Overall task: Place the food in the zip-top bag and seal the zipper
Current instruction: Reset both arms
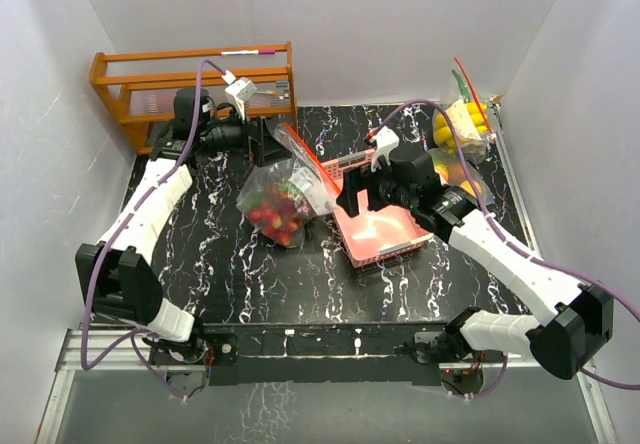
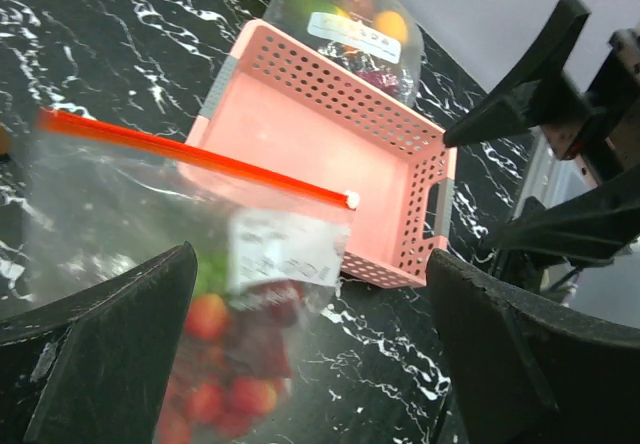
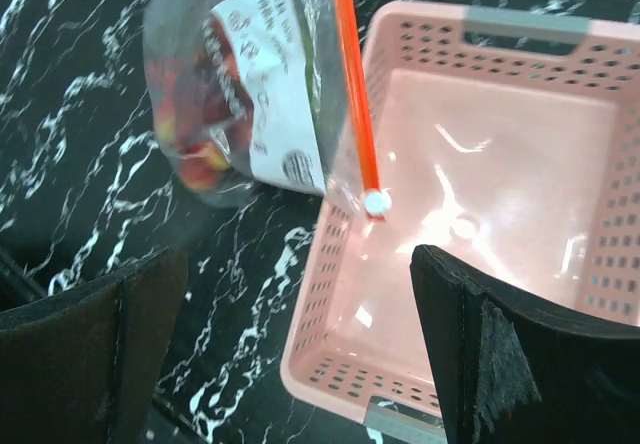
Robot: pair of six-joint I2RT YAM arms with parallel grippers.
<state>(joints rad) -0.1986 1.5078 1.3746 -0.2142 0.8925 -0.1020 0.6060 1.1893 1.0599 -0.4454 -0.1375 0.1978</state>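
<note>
The clear zip-top bag lies on the black marble table, its red zipper running toward the pink tray. Food shows through the bag: red berries and a green piece. The zipper's white slider rests at the tray's rim. My left gripper hovers behind the bag, open, with nothing between its fingers. My right gripper hangs open over the tray's left edge, also holding nothing. The tray looks bare inside.
A second clear bag holding yellow and orange fruit stands at the back right, and also appears beyond the tray. A wooden rack stands at the back left. White walls close in on three sides.
</note>
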